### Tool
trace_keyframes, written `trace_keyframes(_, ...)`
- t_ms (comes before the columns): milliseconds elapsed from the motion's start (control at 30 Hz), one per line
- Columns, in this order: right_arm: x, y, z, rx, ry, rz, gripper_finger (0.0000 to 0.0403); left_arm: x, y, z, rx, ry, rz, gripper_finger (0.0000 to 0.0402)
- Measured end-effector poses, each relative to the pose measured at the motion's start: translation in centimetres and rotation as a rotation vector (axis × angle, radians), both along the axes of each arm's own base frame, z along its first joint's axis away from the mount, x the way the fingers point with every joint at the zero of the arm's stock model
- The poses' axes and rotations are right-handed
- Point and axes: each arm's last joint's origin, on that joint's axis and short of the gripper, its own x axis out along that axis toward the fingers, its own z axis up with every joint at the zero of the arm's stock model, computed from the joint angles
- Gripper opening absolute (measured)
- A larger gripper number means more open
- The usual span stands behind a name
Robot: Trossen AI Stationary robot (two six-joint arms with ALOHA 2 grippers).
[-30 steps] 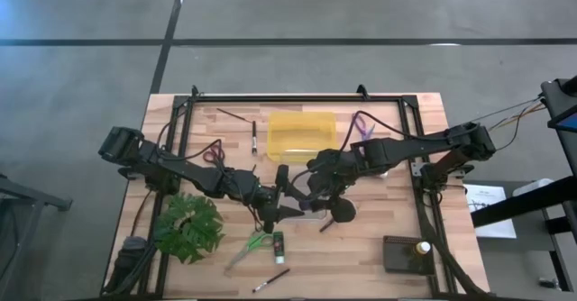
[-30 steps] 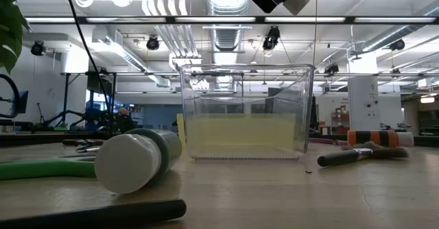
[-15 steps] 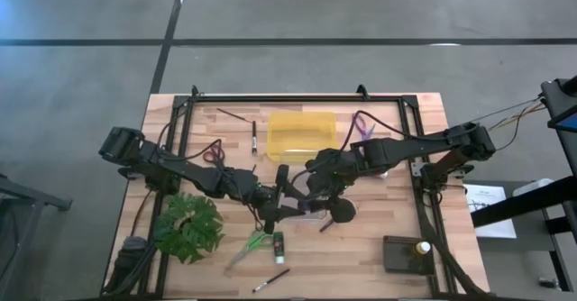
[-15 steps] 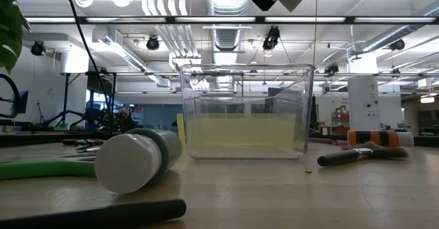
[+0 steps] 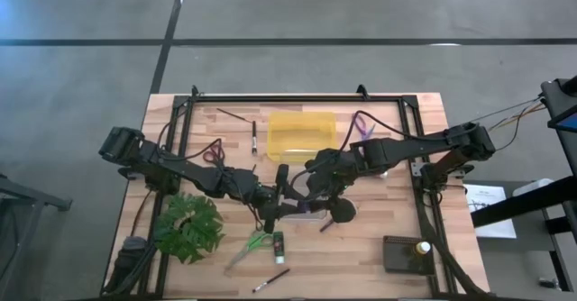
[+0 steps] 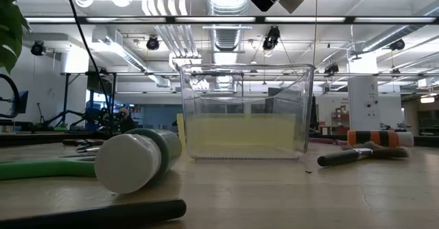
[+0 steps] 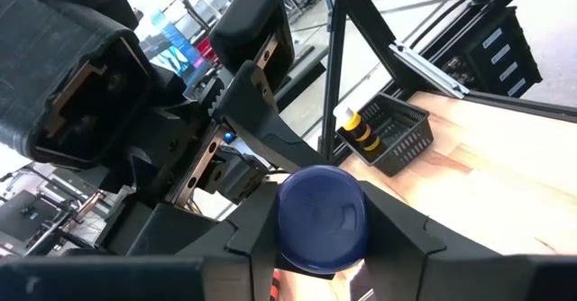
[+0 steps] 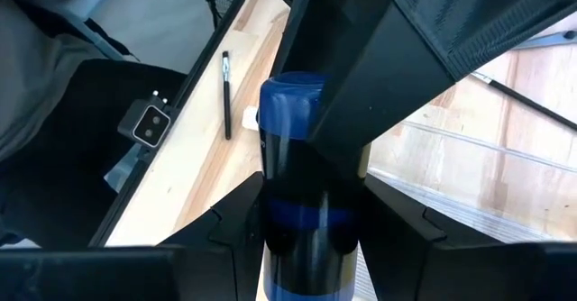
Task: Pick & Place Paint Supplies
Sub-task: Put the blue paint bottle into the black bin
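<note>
You are handing a blue bottle (image 7: 322, 218) from one arm to the other, in the air above the middle of the bench (image 5: 361, 251): the left hand (image 7: 322, 242) is clamped on one end, and the right hand (image 8: 306, 224) is clamped on the other. Next, I judge, one hand needs to let go so the other can carry the bottle to the clear bin (image 6: 243, 112) just beneath them. A green bottle (image 5: 279, 241) and green scissors (image 5: 250, 245) are lying near the hands on the pale wood, with an open workshop showing behind.
</note>
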Motion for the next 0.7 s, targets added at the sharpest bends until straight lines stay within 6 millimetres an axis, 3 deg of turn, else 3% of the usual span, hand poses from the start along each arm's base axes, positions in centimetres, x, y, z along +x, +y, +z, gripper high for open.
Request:
trace_keyframes(300, 0.08, 0.04, 0.07, 0.001, -0.013, 0.002, 0.0160, -0.01, 0.02, -0.03, 0.001, 0.002, 0.001, 0.0131)
trace_keyframes(700, -0.28, -0.14, 0.83, -0.038, -0.057, -0.016, 0.0314, -0.19, 0.36, -0.66, 0.058, 0.070, 0.073, 0.0128)
